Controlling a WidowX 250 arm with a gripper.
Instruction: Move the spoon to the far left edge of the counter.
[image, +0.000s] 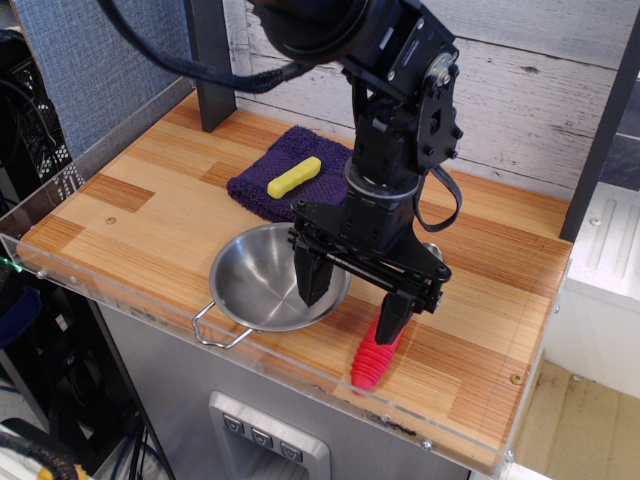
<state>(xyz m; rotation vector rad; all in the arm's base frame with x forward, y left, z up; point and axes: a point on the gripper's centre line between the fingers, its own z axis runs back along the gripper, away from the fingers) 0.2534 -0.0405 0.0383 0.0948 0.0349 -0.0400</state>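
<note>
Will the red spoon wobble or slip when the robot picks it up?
Probably not slip much: the spoon has a thick ribbed red handle, which should give the fingers grip. It looks stiff, not bendy. Its rounded handle might roll slightly on the counter if nudged sideways.

No legible text, labels, brands or nos. anywhere; nothing readable showed on any obj. or surface in view.

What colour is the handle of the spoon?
Red, ribbed; the spoon shows in the only view, observation.image.
</note>
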